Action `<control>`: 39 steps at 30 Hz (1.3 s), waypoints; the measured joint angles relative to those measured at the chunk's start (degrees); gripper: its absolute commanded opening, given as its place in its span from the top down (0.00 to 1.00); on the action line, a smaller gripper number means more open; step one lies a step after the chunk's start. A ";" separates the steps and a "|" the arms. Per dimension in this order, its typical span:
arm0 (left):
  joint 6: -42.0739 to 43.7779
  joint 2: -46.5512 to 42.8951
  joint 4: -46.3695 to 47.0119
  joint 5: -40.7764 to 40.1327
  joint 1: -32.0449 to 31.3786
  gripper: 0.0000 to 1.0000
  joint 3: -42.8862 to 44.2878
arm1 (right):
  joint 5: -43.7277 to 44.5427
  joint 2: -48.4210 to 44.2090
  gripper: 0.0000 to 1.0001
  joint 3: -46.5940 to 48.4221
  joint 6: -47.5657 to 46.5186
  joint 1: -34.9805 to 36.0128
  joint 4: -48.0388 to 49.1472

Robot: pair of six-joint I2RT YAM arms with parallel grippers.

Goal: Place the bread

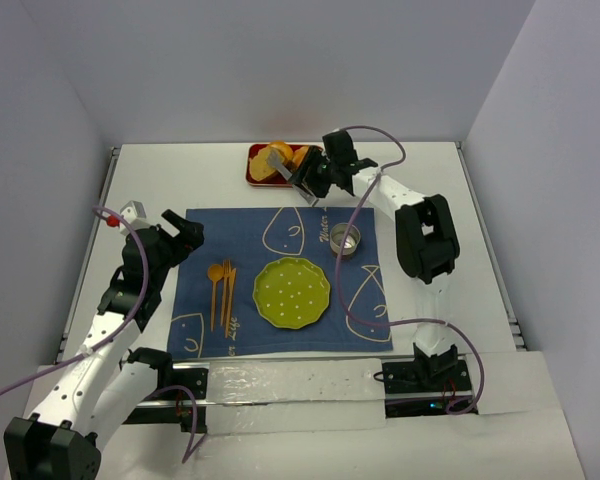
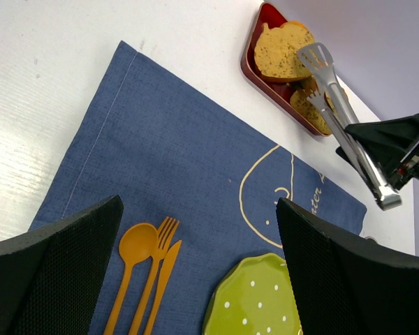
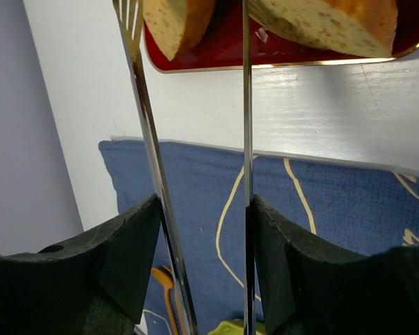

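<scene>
Two bread slices lie in a red tray at the back of the table: a larger one and a smaller one. In the right wrist view they show at the top, one slice on the left and one on the right. My right gripper is shut on metal tongs. The tong arms stand apart, with their tips over the tray at the bread. My left gripper is open and empty above the left part of the blue mat. The green plate is bare.
An orange spoon, fork and knife lie on the mat left of the plate. A small round metal cup stands on the mat right of the plate's far side. White walls close in the table.
</scene>
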 measured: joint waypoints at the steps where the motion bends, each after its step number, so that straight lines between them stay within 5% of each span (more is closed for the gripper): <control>1: 0.00 0.04 0.00 0.00 0.00 0.01 0.00 | -0.07 0.71 0.40 0.53 0.00 0.00 -0.18; 19: 0.00 0.09 0.02 0.02 0.00 0.01 0.00 | -1.92 1.21 0.94 -2.01 0.20 0.02 4.77; 32: -0.03 0.54 0.09 0.07 0.00 0.01 0.00 | -3.71 -20.29 0.98 -11.65 -7.76 0.35 6.94; 39: -0.04 1.40 0.07 0.93 0.00 0.01 0.00 | -5.70 -43.60 0.98 -33.91 -9.50 1.51 9.53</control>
